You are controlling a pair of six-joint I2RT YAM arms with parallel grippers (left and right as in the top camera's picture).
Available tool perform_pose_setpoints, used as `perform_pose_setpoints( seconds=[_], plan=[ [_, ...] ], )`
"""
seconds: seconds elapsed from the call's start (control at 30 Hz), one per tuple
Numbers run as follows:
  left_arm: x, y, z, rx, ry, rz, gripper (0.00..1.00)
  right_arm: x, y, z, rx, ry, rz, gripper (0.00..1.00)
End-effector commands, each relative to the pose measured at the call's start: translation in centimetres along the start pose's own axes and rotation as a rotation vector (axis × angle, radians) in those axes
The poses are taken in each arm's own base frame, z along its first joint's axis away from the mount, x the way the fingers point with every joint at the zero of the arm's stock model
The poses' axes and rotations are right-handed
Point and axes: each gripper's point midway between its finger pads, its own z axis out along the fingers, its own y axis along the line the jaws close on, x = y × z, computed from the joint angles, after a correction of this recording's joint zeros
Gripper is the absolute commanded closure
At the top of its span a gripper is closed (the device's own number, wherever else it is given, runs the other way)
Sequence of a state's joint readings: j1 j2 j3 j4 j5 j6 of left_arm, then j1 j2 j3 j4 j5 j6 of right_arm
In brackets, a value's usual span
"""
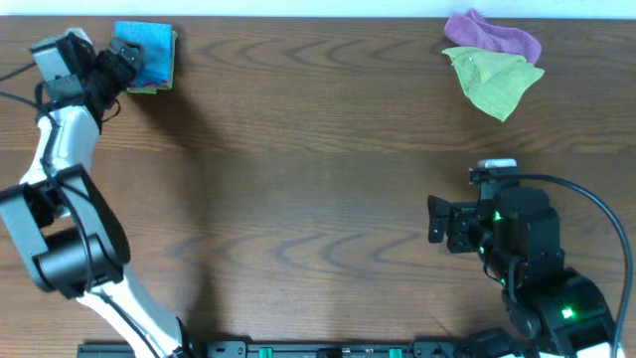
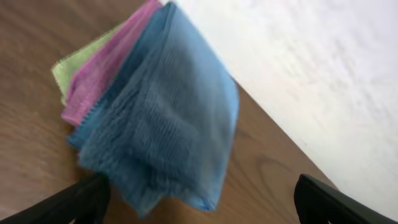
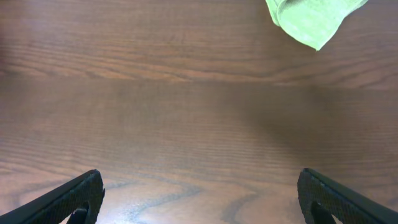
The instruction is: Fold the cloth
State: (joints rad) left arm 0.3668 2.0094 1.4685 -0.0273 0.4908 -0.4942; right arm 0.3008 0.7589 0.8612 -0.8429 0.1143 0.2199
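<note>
The sky-blue cloth point(image 1: 145, 53) lies folded on top of a stack at the table's far left corner. In the left wrist view the blue cloth point(image 2: 161, 118) covers a folded purple cloth point(image 2: 106, 74) and a folded yellow-green cloth point(image 2: 74, 68). My left gripper point(image 1: 119, 62) is open well above the stack's left part, with its fingers point(image 2: 202, 202) spread and nothing between them. My right gripper point(image 1: 437, 224) is open and empty above bare wood at the right, as the right wrist view point(image 3: 199, 193) shows.
A crumpled purple cloth point(image 1: 494, 38) and a loose yellow-green cloth point(image 1: 494, 80) lie at the far right; the green one shows in the right wrist view point(image 3: 311, 18). The table's far edge point(image 2: 273, 112) meets a white wall behind the stack.
</note>
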Motion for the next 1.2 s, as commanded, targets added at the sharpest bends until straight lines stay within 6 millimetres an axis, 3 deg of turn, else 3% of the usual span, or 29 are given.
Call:
perform_pose_setpoints(
  seconds=[0.0,0.1,0.27,0.73,1.0,1.1,1.17],
  plan=[
    [-2.1,-1.9,-2.7,-0.001,-0.057,0.084,0.04,-0.6,0.0,-0.3,-0.006,-0.022,0.02,0.01],
    [-2.5,-1.7,-4.9,-0.081,-0.07,0.112,0.04,-0.7,0.1,-0.3,-0.007,-0.024,0.02,0.01],
    [-2.3,-2.7,-6.9,-0.088,-0.059,0.121,0.05,-0.7,0.1,-0.3,-0.007,-0.024,0.02,0.01],
    [1.7,-7.4,-8.8,0.086,0.103,0.193,0.04,-0.6,0.1,-0.2,-0.008,-0.021,0.019,0.01],
    [4.7,-11.5,-9.3,0.251,0.271,-0.134,0.04,-0.6,0.1,-0.2,-0.007,-0.019,0.019,0.01],
    [4.8,-11.5,-9.2,0.245,0.27,-0.139,0.05,-0.6,0.1,-0.2,-0.007,-0.019,0.019,0.01],
    [5.2,-10.5,-9.2,0.205,0.277,-0.108,0.04,-0.6,0.1,-0.2,-0.007,-0.019,0.019,0.01]
  ],
)
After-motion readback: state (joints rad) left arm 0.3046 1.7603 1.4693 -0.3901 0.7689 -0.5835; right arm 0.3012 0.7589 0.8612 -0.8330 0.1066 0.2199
